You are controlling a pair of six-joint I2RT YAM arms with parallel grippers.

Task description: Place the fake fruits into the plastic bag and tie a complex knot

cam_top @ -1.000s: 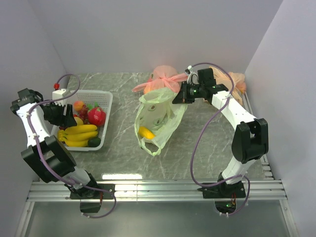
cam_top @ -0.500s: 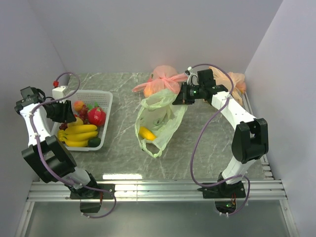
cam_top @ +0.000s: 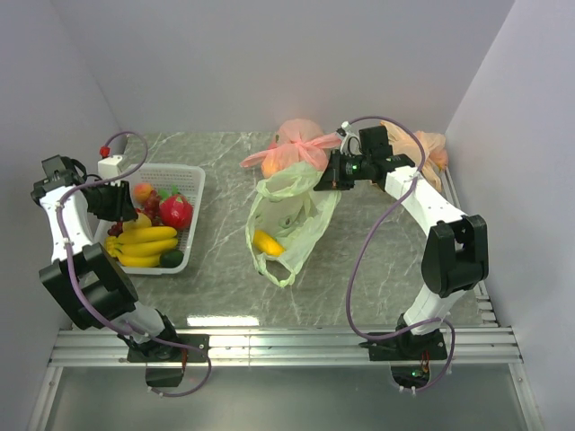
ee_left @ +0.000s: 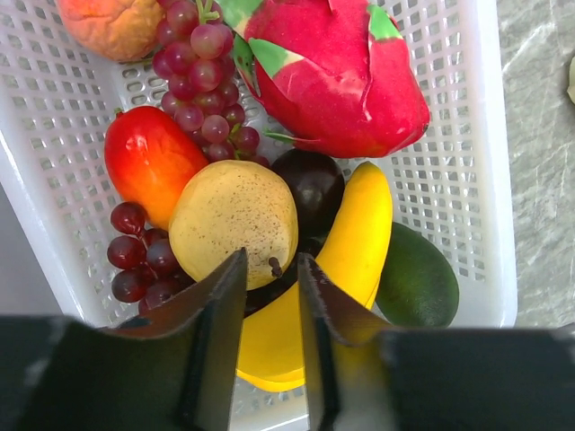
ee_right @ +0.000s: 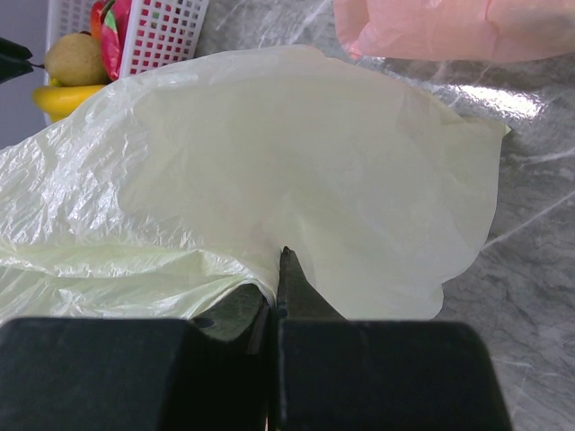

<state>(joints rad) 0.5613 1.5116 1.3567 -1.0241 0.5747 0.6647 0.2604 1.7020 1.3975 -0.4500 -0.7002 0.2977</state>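
— Item: plastic bag (cam_top: 287,220), mid-table. Contents?
— One yellow fruit (cam_top: 266,241). The far rim is pinched in the right gripper (ee_right: 280,269), its jaws pressed together.
— Outstanding fake fruits (cam_top: 148,235)?
— Most, in the white basket (cam_top: 193,175) at left. The left gripper (ee_left: 269,292) is narrowly parted over a pale yellow pear (ee_left: 234,220), visibly clamping nothing.
— Knot?
— Not yet begun.

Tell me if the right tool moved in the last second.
No. The right tool still pinches the top edge of the plastic bag beside the pink bag.
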